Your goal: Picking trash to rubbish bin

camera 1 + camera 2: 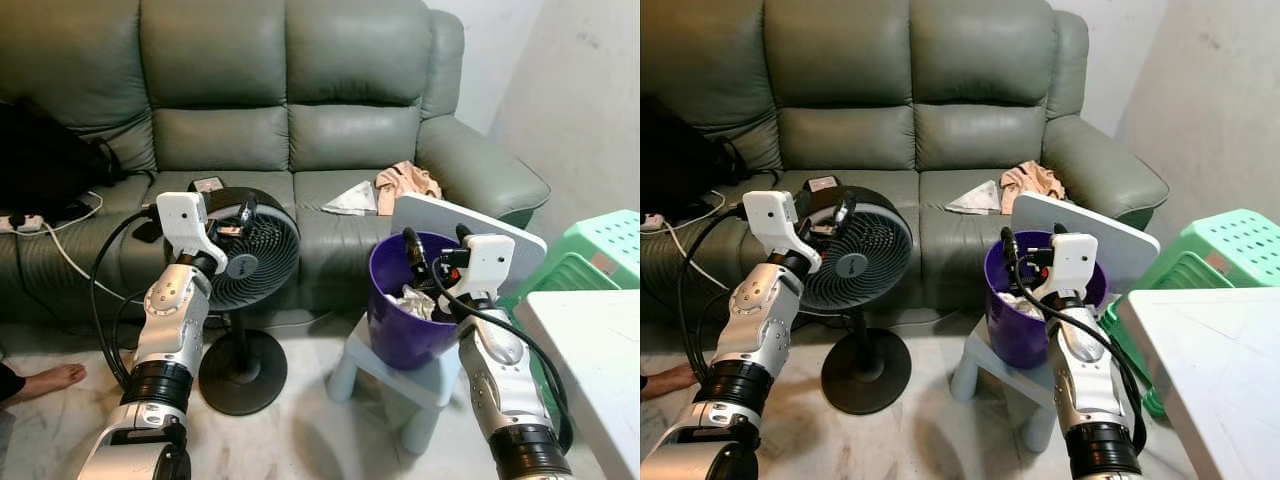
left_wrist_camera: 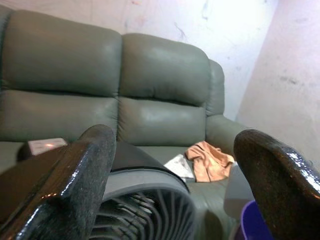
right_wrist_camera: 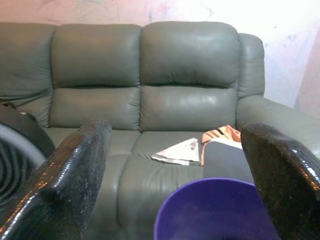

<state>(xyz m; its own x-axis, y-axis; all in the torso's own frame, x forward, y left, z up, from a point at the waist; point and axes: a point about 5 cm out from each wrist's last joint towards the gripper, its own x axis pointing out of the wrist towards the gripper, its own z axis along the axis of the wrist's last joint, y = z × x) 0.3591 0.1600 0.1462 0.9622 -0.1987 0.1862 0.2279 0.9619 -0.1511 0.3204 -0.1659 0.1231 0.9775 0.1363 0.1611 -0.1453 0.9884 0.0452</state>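
Sofa seat (image 1: pixel 320 200) carries a white paper scrap (image 1: pixel 352 199), judged light and crushable, best pinched at an edge; right gripper (image 1: pixel 437 262) and left gripper (image 1: pixel 225 225) both spread, empty, purple bin (image 1: pixel 400 330) below the right

You've got the bin (image 1: pixel 405 320) on a stool (image 1: pixel 420 385) ahead right, trash (image 1: pixel 415 300) inside it, fan (image 1: pixel 250 250) to its left, sofa (image 1: pixel 290 110) behind both; paper (image 1: pixel 352 199) and cloth (image 1: pixel 407 183) lie on the sofa seat.
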